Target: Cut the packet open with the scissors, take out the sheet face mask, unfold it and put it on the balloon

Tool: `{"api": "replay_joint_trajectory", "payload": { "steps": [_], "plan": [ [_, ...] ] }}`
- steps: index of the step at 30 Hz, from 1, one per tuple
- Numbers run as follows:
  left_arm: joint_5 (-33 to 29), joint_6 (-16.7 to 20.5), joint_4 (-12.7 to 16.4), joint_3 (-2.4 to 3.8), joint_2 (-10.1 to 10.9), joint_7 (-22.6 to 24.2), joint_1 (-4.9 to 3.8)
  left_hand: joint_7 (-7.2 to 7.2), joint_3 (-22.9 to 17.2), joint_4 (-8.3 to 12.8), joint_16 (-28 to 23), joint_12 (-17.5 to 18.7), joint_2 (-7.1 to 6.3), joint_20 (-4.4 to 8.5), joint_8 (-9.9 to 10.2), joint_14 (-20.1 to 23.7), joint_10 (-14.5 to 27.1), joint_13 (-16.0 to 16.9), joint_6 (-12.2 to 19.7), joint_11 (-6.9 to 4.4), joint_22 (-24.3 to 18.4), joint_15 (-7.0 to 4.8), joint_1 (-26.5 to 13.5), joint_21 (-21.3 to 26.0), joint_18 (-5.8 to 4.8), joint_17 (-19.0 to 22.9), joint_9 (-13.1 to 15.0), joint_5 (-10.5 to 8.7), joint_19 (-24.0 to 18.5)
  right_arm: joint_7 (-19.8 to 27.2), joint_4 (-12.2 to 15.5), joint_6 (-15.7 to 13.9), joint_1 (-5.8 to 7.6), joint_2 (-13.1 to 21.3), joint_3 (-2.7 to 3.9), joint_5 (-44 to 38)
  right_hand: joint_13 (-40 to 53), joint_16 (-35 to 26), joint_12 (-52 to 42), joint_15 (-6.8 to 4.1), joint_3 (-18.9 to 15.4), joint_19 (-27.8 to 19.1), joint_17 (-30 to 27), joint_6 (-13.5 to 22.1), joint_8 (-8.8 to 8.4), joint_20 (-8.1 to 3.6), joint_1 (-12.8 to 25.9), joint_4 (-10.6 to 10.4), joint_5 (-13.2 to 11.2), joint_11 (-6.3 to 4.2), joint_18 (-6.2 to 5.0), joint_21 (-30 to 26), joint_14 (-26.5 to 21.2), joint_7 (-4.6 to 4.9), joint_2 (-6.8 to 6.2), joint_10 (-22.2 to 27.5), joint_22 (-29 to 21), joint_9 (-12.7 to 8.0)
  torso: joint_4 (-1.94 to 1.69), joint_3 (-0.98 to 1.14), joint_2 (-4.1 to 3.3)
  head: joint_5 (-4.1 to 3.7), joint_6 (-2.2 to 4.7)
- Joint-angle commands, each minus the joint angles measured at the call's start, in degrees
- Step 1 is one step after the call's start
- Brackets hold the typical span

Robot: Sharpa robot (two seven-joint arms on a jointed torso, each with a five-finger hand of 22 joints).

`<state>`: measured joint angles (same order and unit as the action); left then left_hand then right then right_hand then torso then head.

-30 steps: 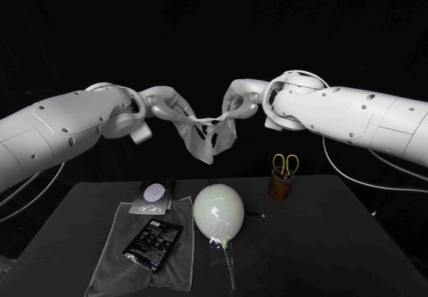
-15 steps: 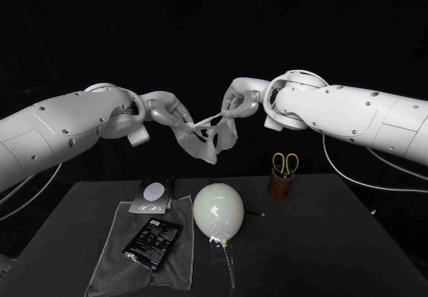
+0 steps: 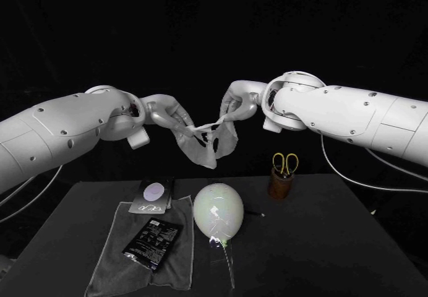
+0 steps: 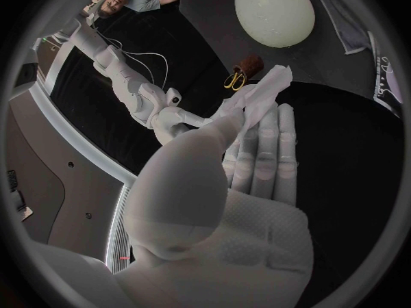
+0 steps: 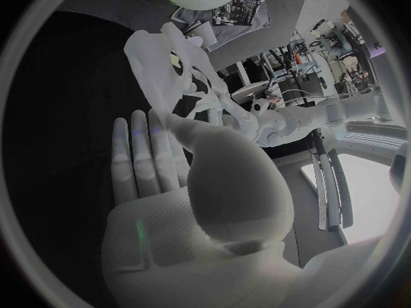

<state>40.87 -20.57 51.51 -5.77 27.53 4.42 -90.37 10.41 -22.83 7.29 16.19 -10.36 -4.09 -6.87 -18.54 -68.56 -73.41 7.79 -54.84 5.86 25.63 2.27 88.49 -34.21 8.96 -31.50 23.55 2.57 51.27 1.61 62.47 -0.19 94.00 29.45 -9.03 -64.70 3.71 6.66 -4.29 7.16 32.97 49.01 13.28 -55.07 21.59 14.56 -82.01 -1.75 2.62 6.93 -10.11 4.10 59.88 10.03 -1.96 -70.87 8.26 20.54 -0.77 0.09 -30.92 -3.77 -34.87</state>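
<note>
High above the table, both hands hold the white sheet face mask between them. My left hand pinches its left edge and my right hand pinches its right edge; the mask sags in folds, its eye holes showing. The left wrist view shows a strip of the mask between thumb and fingers. The pale balloon lies on the table below the mask. The black opened packet rests on a grey cloth. The yellow-handled scissors stand in a brown holder.
A dark card with a pale oval lies at the cloth's far end. A clear strip trails from the balloon toward the table's front edge. The table to the right of the balloon has a thin dark stick on it.
The mask has shifted a little between the hands, its hanging folds swinging; both hands stay close together at about the same height.
</note>
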Motion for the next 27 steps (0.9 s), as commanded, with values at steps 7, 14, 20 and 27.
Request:
{"api": "replay_joint_trajectory", "payload": {
  "steps": [7,14,20,27],
  "plan": [
    [-4.4,-0.3,1.5,-0.50,0.5,-1.9,0.02,-0.37,-0.8,1.5,0.5,-0.9,-0.49,-0.50,0.9,0.1,0.2,0.5,-0.4,-0.21,0.5,-0.11,-0.8,-0.8,0.79,-0.4,-0.5,0.16,-0.6,-0.5,0.5,-1.1,-0.08,0.0,-0.02,1.5,0.0,-0.3,0.4,-0.15,0.4,0.3,-0.1,-0.3,0.34,-0.02,0.6,0.1,0.1,0.03,-0.52,0.2,0.3,-0.10,0.16,-0.4,-0.1,0.0,0.04,-0.02,0.04,0.03,0.11],
    [-5.3,0.7,1.4,-0.85,0.8,-2.5,0.39,-1.31,0.2,0.5,1.3,-1.4,-0.96,-1.66,3.0,-0.3,0.2,1.1,2.5,-1.25,1.0,-0.48,-3.1,-1.5,0.28,-1.3,-1.5,0.16,-0.6,-0.4,1.0,-1.6,-0.09,0.2,-0.02,3.0,0.0,-0.3,0.4,-0.15,0.4,0.3,-0.1,-0.3,0.34,-0.02,0.6,0.1,0.1,0.03,-0.52,0.2,0.3,-0.10,0.16,-0.4,-0.1,0.0,-0.02,-0.02,-0.06,0.04,0.25],
    [-5.1,1.2,1.1,-0.98,0.9,-3.1,0.87,-1.06,0.3,0.3,1.5,-1.5,-1.05,-1.78,3.4,-0.4,0.2,1.2,3.0,-1.14,1.1,-0.47,-3.5,-1.5,0.42,-1.5,-1.8,0.16,-0.6,-0.5,1.2,-1.6,-0.10,0.3,-0.02,3.4,0.0,-0.3,0.4,-0.15,0.4,0.3,-0.1,-0.3,0.33,-0.02,0.7,0.2,0.1,0.03,-0.52,0.2,0.3,-0.09,0.17,-0.5,-0.1,0.0,-0.01,-0.02,0.01,0.00,0.12],
    [-4.9,2.2,0.9,-1.14,1.1,-3.2,1.50,-0.93,1.9,-2.3,2.0,-1.1,-2.37,-2.47,3.9,-0.3,1.0,1.1,3.7,-0.77,0.1,0.10,-7.9,-0.2,0.66,-2.2,-2.1,0.14,-0.9,-0.6,1.3,-1.2,-0.10,0.5,-0.02,3.4,0.0,-0.3,0.4,-0.15,0.4,0.3,-0.1,-0.3,0.33,-0.02,0.7,0.2,0.1,0.03,-0.52,0.2,0.3,-0.09,0.17,-0.5,-0.1,0.0,-0.03,0.01,0.01,-0.16,0.05]
  ]
}}
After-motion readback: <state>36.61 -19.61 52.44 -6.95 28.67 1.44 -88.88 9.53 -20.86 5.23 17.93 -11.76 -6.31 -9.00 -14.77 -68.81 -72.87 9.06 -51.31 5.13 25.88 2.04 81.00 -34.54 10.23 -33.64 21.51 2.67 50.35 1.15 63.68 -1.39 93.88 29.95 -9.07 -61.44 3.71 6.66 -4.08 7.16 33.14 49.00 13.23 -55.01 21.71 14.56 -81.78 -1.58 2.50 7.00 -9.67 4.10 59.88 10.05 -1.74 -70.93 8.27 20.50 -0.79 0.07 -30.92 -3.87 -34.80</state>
